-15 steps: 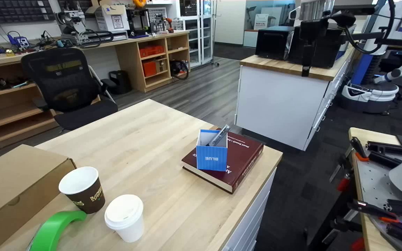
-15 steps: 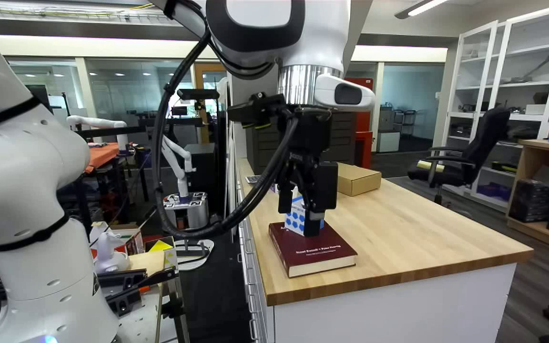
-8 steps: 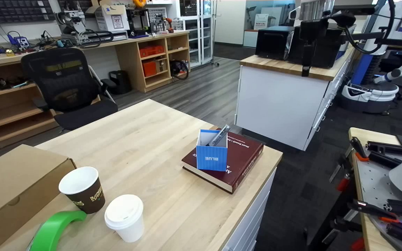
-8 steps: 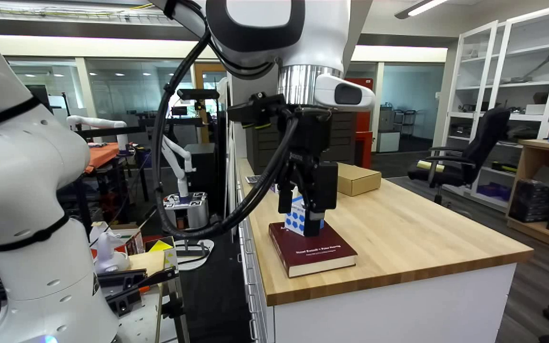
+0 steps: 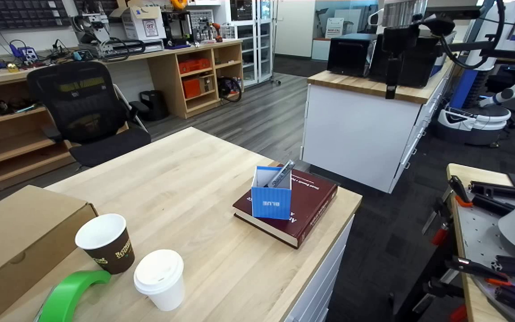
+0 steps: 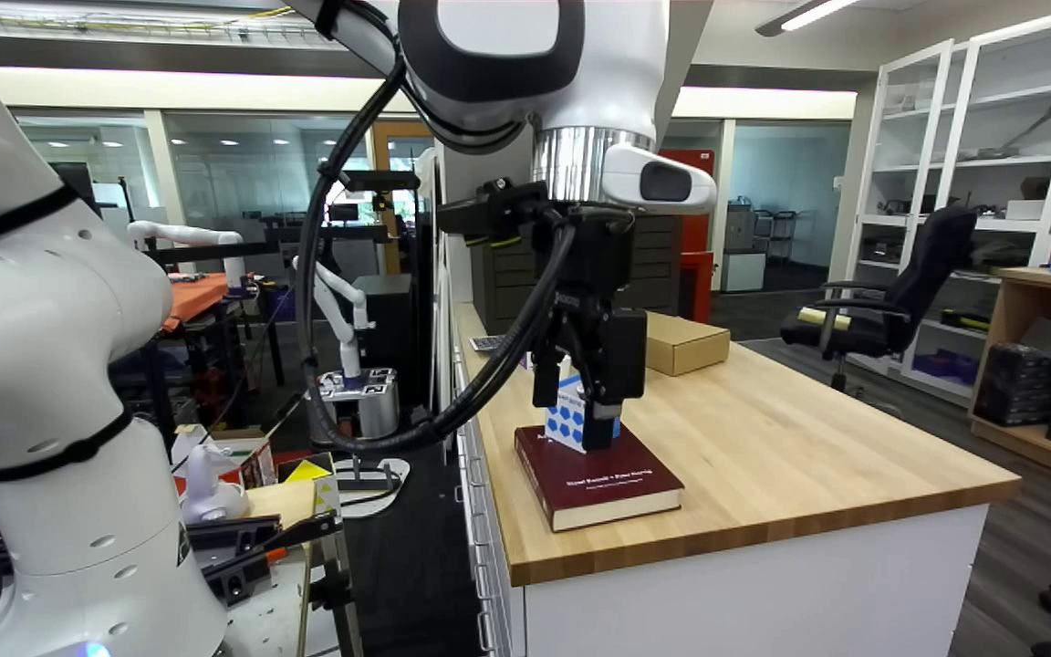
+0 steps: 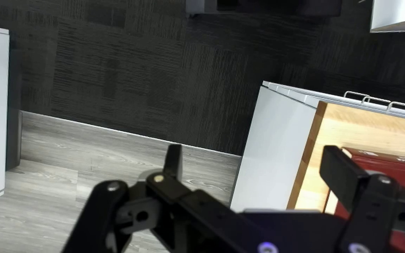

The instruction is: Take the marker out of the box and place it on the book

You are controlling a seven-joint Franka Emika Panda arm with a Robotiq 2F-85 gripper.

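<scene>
1 marker (image 5: 280,174) tilted in 1 blue box (image 5: 271,202) on 1 book (image 5: 312,200), claw (image 7: 256,168) wide, partly hiding the blue box (image 6: 566,423) in an exterior view, plus 2 cups (image 5: 115,255), 1 brown carton (image 5: 25,223), 1 green strip (image 5: 67,293) on table (image 5: 215,264).

Wrist view: book (image 7: 404,174) runs off right edge, partly behind gripper (image 7: 252,156). In an exterior view, gripper covers part of blue box (image 6: 566,424). Marker (image 5: 280,175) print too small to read.
</scene>
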